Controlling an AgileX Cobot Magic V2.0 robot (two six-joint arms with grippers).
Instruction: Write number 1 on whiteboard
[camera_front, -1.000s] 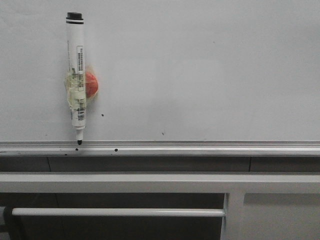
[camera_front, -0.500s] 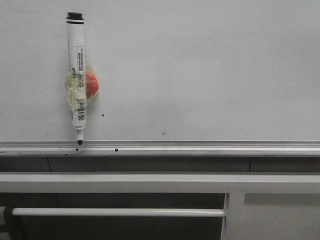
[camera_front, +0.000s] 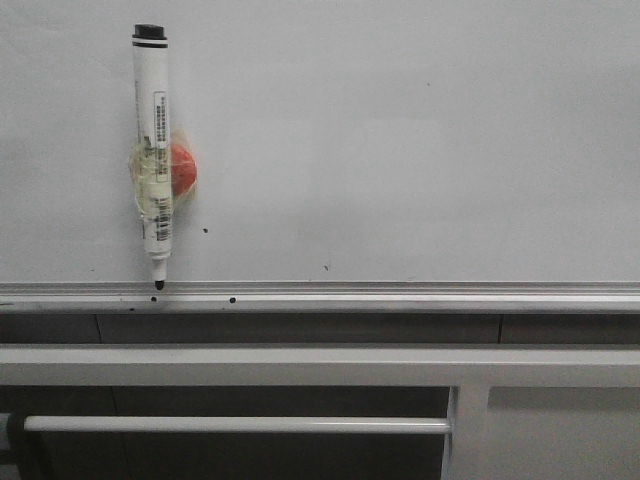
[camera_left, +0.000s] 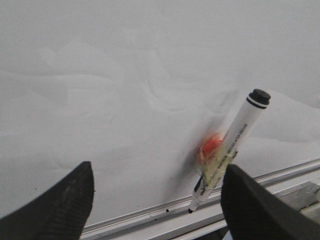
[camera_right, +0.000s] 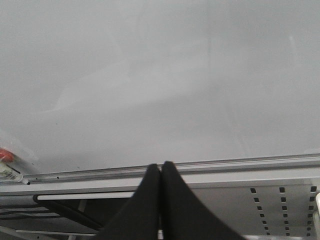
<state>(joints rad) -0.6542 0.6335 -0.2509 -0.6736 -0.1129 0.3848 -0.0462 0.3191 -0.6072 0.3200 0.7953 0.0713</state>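
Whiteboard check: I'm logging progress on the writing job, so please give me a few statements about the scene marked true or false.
1. The marker hangs upright on the whiteboard, tip down. True.
2. A number 1 is already drawn on the board. False: only small black specks show, no stroke.
3. The left tool is open, with the marker between its fingers but not gripped. True.
4. The right tool is open. False: its fingers are shut together.
5. The marker's tip sits just above the bottom rail. True.

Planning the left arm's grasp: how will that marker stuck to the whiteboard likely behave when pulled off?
The marker looks rigid and probably light. Taped to a red magnet, it may resist, then snap free of the whiteboard. Its round barrel could roll if dropped.
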